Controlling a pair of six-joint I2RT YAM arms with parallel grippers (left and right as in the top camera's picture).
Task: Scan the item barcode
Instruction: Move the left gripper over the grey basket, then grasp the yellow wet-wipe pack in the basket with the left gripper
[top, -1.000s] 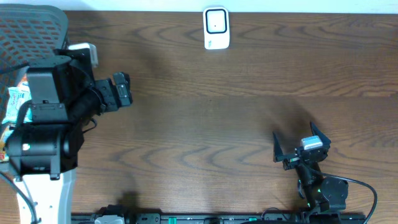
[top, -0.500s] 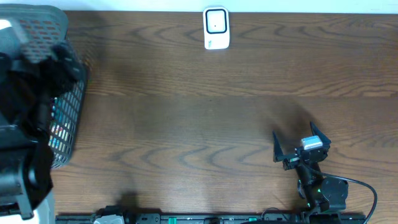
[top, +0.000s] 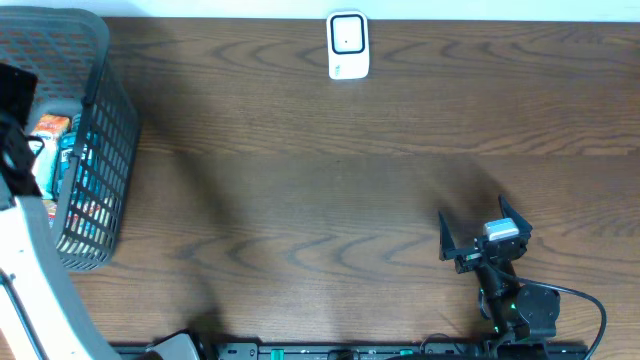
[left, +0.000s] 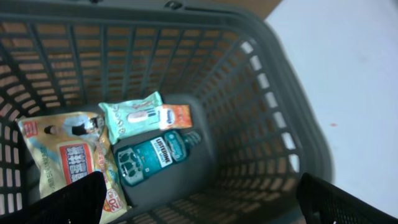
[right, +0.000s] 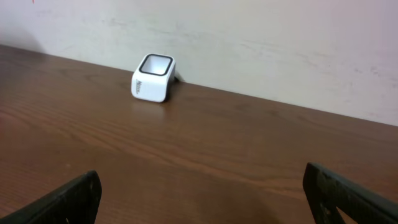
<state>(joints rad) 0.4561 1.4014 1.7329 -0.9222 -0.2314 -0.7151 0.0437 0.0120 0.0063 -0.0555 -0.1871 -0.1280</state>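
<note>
**Basket pick coming first, scan waiting at the far edge**

Nearest the front of the table (top: 300, 200), the right gripper (top: 478, 232) is hovering low over the dark wood-grain top, its jaws gaping wide with nothing between them, and it is looking straight across at the scanner.

Off to the left, the left gripper (left: 202, 202) is hanging above the grey plastic basket (left: 292, 124), also spread fully and carrying nothing. It is peering down through the open top at the goods lying flat on the floor of it: a teal mouthwash bottle (left: 155, 155) on its side, a mint-green wipes packet (left: 134, 116) just beyond and touching it, and a cream printed sachet (left: 68, 158) leaning against the left wall. No item is out of the basket yet, so I am judging the step in hand to be the reach and pick.

The bottle is looking like the best choice, being rigid and rounded where the packets are soft, crinkly and flat. I am thinking the jaws should be coming down across its narrow width, clear of the wipes' edge and of the mesh wall, and closing on the body, not the cap.

Farthest off, the scanner (top: 348, 45), a small white glossy block with a dark window, is sitting by the pale wall (right: 249, 37).
</note>
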